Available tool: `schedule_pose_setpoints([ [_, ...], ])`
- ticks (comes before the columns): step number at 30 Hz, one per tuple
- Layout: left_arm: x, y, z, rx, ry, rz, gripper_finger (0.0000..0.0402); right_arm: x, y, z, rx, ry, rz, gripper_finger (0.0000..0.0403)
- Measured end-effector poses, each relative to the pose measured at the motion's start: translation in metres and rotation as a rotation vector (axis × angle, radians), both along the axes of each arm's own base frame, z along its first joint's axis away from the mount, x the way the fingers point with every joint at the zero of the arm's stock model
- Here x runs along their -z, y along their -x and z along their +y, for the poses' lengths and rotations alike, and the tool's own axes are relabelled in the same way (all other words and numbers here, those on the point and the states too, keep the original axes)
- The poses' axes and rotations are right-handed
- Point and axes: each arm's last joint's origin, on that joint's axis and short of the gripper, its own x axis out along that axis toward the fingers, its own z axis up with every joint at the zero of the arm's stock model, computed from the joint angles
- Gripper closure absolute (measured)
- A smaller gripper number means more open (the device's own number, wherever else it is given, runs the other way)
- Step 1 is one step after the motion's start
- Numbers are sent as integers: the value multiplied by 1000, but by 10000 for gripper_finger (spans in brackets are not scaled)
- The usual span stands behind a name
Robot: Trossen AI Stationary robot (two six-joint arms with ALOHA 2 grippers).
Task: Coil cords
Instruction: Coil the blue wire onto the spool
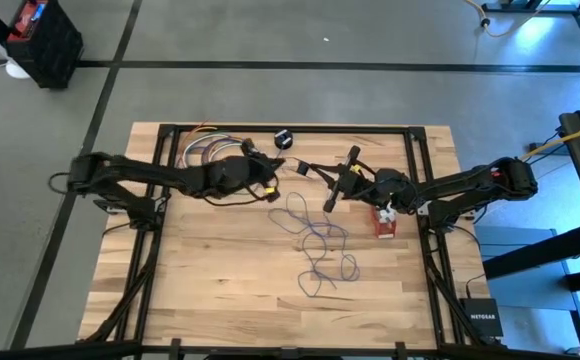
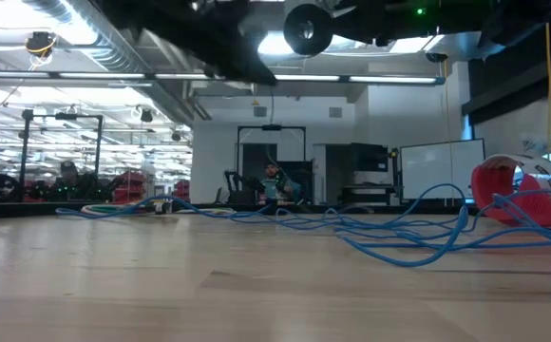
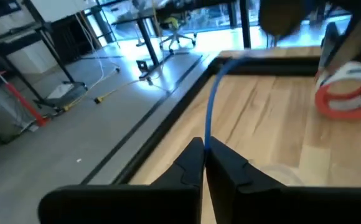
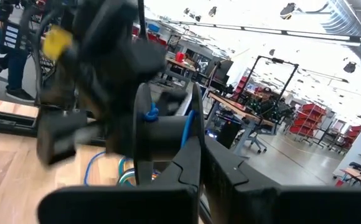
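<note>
The thin blue cord (image 1: 315, 240) lies in loose loops on the table's middle and also shows in the low view (image 2: 399, 228). One end rises to a black round reel (image 4: 159, 130), with blue cord on its hub, held above the table by my shut right gripper (image 1: 342, 183). My left gripper (image 1: 273, 187) is just left of the reel, shut on the cord. The red-and-white bundle (image 1: 384, 222) rests on the table under my right arm. A small black round thing (image 1: 282, 138) lies by the far rail. My left gripper pinches the blue cord (image 3: 206, 134) between its two fingers, coming level from the table's left. The cord runs straight on past the fingertips, clear of the table. My right gripper is shut on the black reel (image 4: 168, 140), coming level from the table's right. Its own fingers hide which part they have. The reel is lifted clear of the table (image 2: 307, 28).
A bundle of coloured cords (image 1: 205, 150) lies at the far left by the black frame rail (image 1: 300, 130). The near half of the wooden table (image 1: 230, 290) holds nothing but the cord's loops. A black box (image 1: 482, 318) sits off the table's right near corner.
</note>
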Motion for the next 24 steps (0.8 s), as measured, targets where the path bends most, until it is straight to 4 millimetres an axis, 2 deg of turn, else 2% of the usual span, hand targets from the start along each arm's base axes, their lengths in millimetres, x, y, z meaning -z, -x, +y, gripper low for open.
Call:
schedule_pose_setpoints([
  [6,-31,19,-6,12,-7,-106,398,2,0,0,0,2,21,391],
  [11,-46,26,-16,45,2,-192,396,3,0,-2,9,3,35,391],
  [18,-48,18,-31,225,49,-282,399,4,0,-10,39,-21,34,391],
  [24,-45,5,-40,261,55,-322,392,4,0,-11,37,-24,28,391],
])
